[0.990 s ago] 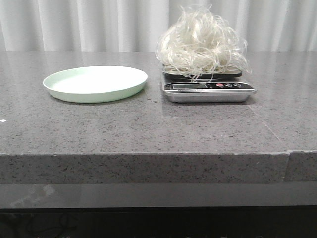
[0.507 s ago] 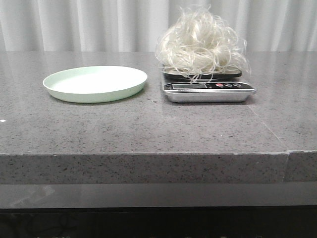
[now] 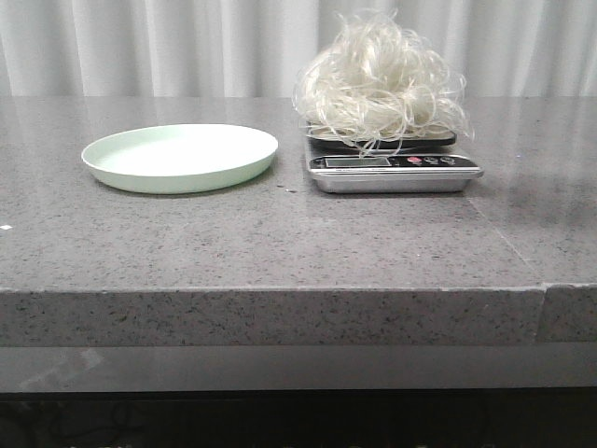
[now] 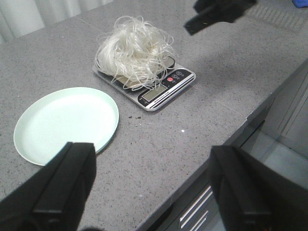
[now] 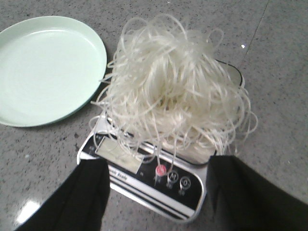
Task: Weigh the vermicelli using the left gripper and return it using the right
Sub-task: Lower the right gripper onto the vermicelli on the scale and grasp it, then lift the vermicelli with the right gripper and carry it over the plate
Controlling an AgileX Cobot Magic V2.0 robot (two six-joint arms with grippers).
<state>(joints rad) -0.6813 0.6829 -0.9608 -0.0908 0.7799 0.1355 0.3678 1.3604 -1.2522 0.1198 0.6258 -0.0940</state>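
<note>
The vermicelli [image 3: 381, 86], a fluffy mound of white glassy strands, sits on a small silver kitchen scale [image 3: 393, 173] right of centre on the table. It also shows in the left wrist view [image 4: 134, 49] and the right wrist view [image 5: 173, 96]. The pale green plate [image 3: 179, 156] lies empty to the scale's left. My left gripper [image 4: 154, 192] is open and empty, high above the table's front edge. My right gripper [image 5: 156, 192] is open and empty, above the scale's [image 5: 154, 178] front panel, near the vermicelli. Part of the right arm [image 4: 216, 12] shows beyond the scale in the left wrist view. No gripper shows in the front view.
The grey stone table [image 3: 280, 243] has a front edge with a seam at the right [image 3: 544, 289]. White curtains [image 3: 140, 47] hang behind it. A plain grey band and a dark space show below the edge.
The vermicelli, scale and plate have not moved. A faint shadow has spread over the table right of the scale.
</note>
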